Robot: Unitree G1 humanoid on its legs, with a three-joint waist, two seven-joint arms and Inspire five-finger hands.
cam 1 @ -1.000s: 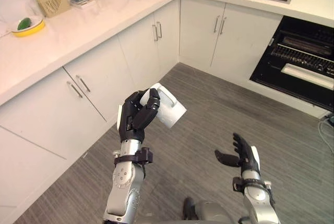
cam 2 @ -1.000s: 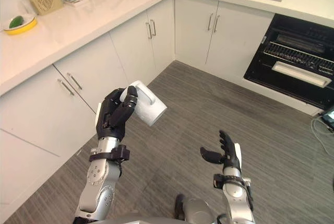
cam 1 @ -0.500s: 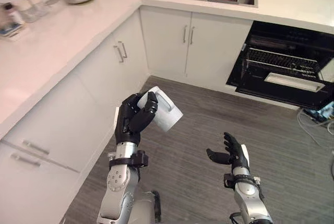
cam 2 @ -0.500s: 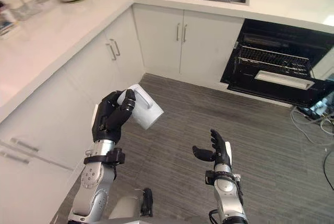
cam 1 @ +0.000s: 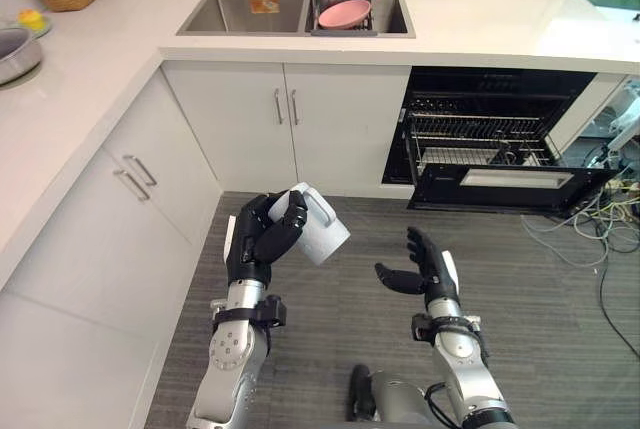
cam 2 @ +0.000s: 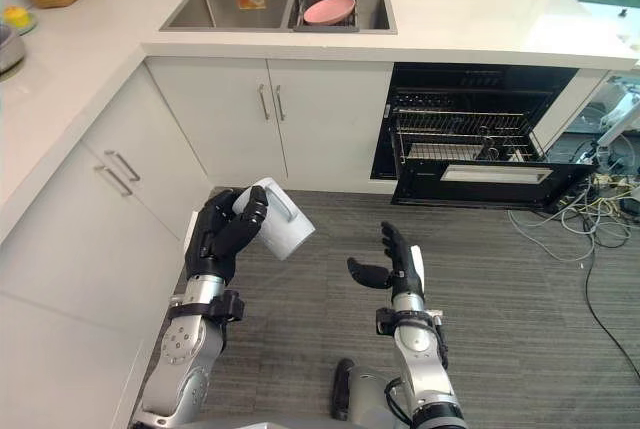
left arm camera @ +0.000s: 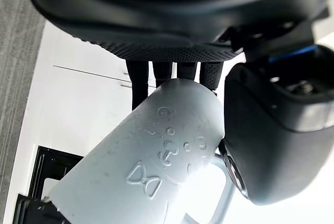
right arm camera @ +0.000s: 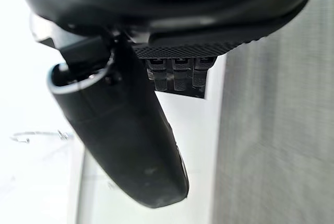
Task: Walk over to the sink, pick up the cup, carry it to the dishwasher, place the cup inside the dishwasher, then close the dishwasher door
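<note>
Nearest, well short of the dishwasher and off to its left, the left hand is raised with fingers and thumb curled round the white cup (its wrist view shows the fingers behind the cup's body and the thumb by the handle). The cup lies tilted in that grasp, handle on its upper side, above the grey plank floor. The right hand hangs more squarely before the dishwasher's front, fingers relaxed and spread, thumb out, holding nothing. Beyond both hands the dishwasher stands with its door dropped open and a wire rack showing inside. Farther on, up and left of the dishwasher, the sink sits in the white counter, with a pink bowl in the basin nearer the dishwasher.
</note>
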